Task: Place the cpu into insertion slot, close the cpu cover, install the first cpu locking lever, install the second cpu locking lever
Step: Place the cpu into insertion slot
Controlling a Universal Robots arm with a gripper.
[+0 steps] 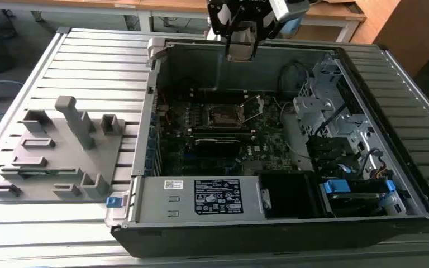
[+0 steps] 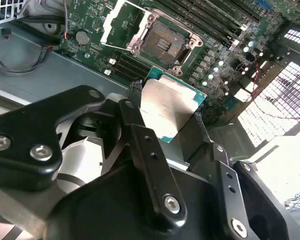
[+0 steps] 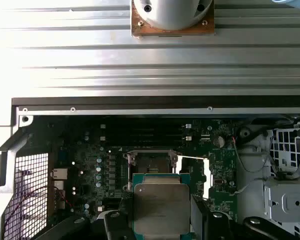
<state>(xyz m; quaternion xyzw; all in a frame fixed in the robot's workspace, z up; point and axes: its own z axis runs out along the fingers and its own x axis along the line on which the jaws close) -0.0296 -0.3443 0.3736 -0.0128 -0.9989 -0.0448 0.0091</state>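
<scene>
On the slatted metal tabletop [image 1: 87, 61], an open computer case [image 1: 143, 145] occupies the exterior view from centre to 4 o'clock, its interior facing up. A grey moulded fixture [image 1: 51, 162] with upright posts lies on the tabletop at 8 o'clock, just beside the case. Inside the case, a boxed unit with a dark label [image 1: 218, 196] sits at 6 o'clock. The green motherboard [image 1: 199, 151] covers the floor at centre. The tool [image 1: 242, 53] hangs at 12 o'clock over the case's far wall. In the second wrist view, its black fingers [image 2: 140, 135] are clamped on opposite edges of the cpu [image 2: 170, 107]. The chip's dull silver top shows in both wrist views [image 3: 161, 207], and it is carried in the air, apart from the board. The insertion slot [image 1: 223, 114] lies at 6 o'clock from the tool, with its dark contact field exposed [image 2: 162, 45]. The cpu cover [image 2: 109, 25] stands swung back on its hinge, just beside the slot.
</scene>
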